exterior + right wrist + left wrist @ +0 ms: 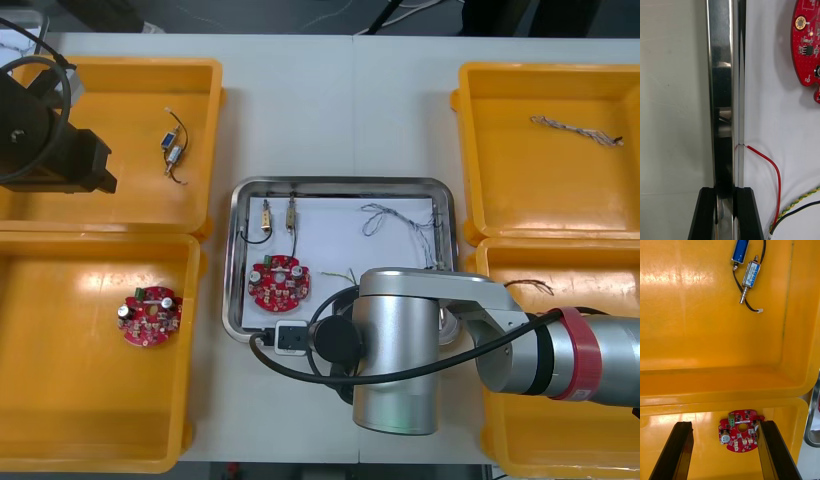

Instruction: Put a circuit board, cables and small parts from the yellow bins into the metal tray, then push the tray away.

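Light table (330, 110) under everything, seen steeply from above. Dead centre on it, metal tray (340, 184) with a shiny rim and white inside.

Inside the tray:
- red circuit board (280, 281) at 8 o'clock
- small metal parts (267, 216), a pair side by side, up at 10 o'clock
- blue and white twisted cable (400, 220) around 1 o'clock
- red and yellow cable (779, 183) down by the 6 o'clock rim, bare end of the red strand right up against the tray wall

Right gripper (725, 189) clamped on that same 6 o'clock rim, one black finger outside the tray and one inside, metal edge pinched between them. From above, silver wrist of the right arm covering that spot.

Further out, yellow on all sides:
- far-left bin (130, 110) at 10 o'clock, with two more small metal parts (176, 150) and their dark leads
- near-left bin (70, 400) at 8 o'clock, with a second red board (150, 317)
- far-right bin (520, 180) at 2 o'clock, with another twisted cable (578, 129)
- near-right bin (600, 280) at 4 o'clock, with a thin dark cable (530, 287), partly under the right arm

Left gripper (724, 423) way out at 10 o'clock, hanging over the far-left bin — fingers spread wide, gripping nothing.
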Tool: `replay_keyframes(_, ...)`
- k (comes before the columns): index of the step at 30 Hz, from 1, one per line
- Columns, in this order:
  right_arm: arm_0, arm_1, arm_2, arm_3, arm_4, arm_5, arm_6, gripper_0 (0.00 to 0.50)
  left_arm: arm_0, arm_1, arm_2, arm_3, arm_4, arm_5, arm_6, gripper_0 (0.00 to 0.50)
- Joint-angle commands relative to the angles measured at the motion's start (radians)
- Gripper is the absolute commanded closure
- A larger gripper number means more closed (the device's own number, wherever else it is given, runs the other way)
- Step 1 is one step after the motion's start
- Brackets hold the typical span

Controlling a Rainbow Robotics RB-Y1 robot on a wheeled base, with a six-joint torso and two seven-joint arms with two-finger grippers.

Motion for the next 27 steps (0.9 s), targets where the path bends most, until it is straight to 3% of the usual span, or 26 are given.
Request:
replay_keyframes(1, -0.045, -0.001, 0.014, -0.01, 0.019, -0.019, -0.039, 0.5, 0.018, 0.043, -0.011, -0.031, -0.009, 0.006, 0.056, 0.0)
replay_keyframes(27, -0.128, -0.111, 0.014, -0.01, 0.056, -0.166, -0.016, 0.5, 0.018, 0.043, -0.011, -0.031, -0.009, 0.006, 0.056, 0.0)
